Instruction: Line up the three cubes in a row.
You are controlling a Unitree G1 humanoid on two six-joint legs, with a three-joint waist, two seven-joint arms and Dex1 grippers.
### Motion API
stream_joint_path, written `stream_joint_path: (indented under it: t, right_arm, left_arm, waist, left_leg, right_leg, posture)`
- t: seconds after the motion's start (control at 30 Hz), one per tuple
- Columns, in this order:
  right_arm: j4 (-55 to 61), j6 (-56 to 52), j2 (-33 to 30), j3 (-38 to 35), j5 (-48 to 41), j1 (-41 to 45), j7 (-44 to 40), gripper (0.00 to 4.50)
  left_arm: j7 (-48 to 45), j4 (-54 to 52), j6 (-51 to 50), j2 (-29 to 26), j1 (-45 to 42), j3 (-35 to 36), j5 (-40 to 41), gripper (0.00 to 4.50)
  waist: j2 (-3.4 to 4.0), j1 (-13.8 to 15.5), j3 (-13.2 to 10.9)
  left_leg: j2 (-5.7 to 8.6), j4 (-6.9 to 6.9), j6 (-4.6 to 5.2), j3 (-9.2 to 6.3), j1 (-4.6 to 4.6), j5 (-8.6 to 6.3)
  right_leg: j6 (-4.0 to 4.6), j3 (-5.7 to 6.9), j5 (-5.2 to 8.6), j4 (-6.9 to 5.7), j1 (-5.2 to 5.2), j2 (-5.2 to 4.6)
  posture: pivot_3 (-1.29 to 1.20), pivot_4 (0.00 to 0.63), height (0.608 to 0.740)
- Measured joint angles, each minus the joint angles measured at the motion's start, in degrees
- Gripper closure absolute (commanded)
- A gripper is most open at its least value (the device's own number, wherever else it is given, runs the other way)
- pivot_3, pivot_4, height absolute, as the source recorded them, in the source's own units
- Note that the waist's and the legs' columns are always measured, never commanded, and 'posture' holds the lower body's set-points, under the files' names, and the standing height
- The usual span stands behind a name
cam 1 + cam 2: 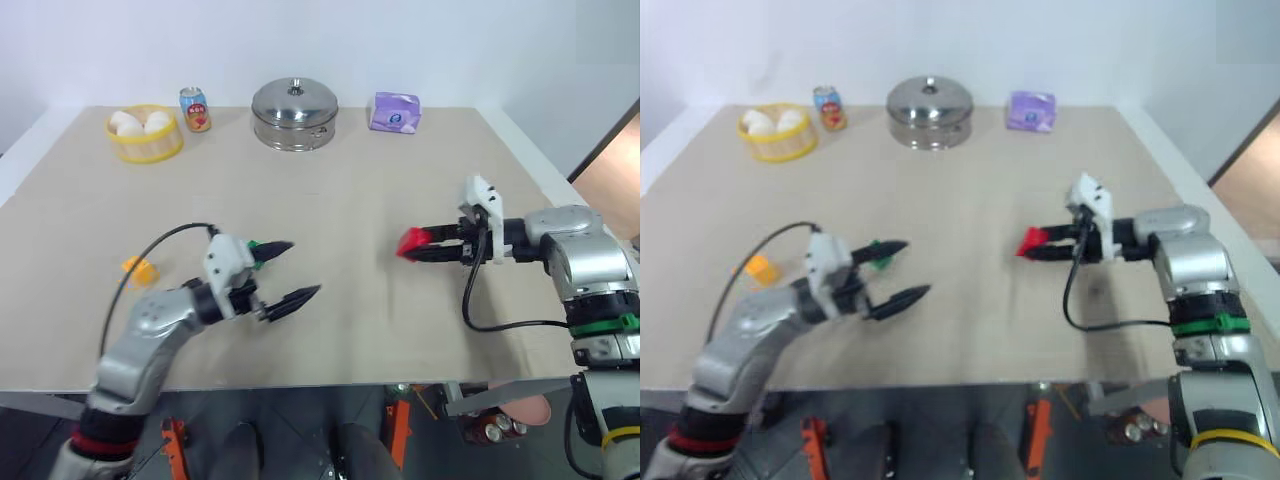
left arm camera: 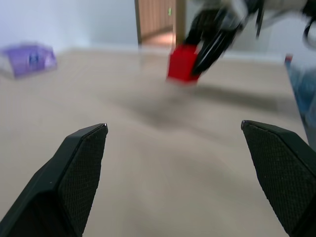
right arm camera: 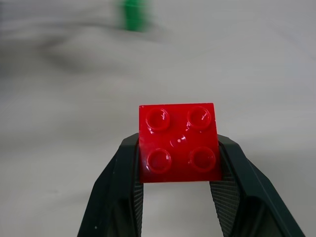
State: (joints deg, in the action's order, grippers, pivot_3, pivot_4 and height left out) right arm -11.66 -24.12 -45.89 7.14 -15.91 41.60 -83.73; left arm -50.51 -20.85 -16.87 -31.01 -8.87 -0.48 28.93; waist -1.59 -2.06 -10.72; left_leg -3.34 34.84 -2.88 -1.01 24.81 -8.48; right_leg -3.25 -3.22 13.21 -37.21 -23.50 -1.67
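1. My right gripper (image 1: 415, 246) clamps the red cube (image 3: 178, 142), lifted at centre-right.
2. My left gripper (image 1: 290, 272), lower left, gapes empty.
3. Green cube (image 1: 258, 244) sits behind its far finger; yellow cube (image 1: 141, 268) far left.

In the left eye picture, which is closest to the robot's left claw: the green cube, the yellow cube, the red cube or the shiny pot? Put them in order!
From the left gripper:
1. Green cube, beside its far finger.
2. Yellow cube, out to its left.
3. Red cube, clamped in the right gripper.
4. Shiny pot, at the table's back.

Right gripper (image 1: 1032, 245) pinches the red cube (image 1: 1033, 241) above the desk (image 1: 970, 190); left gripper (image 1: 902, 270) gapes beside the green cube (image 1: 876, 247).
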Motion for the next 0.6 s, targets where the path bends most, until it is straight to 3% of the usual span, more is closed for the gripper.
stream_joint_path:
  t: [0.2, 0.6]
  right_arm:
    - [8.0, 3.3, 0.8, 7.0, 1.9, -1.2, -2.1, 3.24]
    - [0.1, 15.9, 2.6, 11.7, 9.9, -3.4, -0.8, 3.24]
  left_arm:
    - [-7.4, -1.2, -0.4, -8.1, 5.6, 3.9, 2.7, 0.00]
    - [-8.1, -2.3, -0.4, -8.3, 6.0, 4.9, 2.7, 0.00]
  waist:
    - [0.01, 0.1, 0.0]
    - [-0.01, 0.2, 0.0]
  left_leg:
    - [0.00, 0.10, -0.02, 0.13, 0.03, 0.00]
    - [-0.09, 0.06, -0.05, 0.30, 0.05, -0.03]
  right_leg:
    - [0.07, -0.03, 0.03, 0.02, -0.03, -0.09]
    - [0.10, -0.11, 0.00, 0.01, -0.17, -0.03]
  posture:
    - [0.00, 0.150, 0.739]
    - [0.00, 0.150, 0.739]
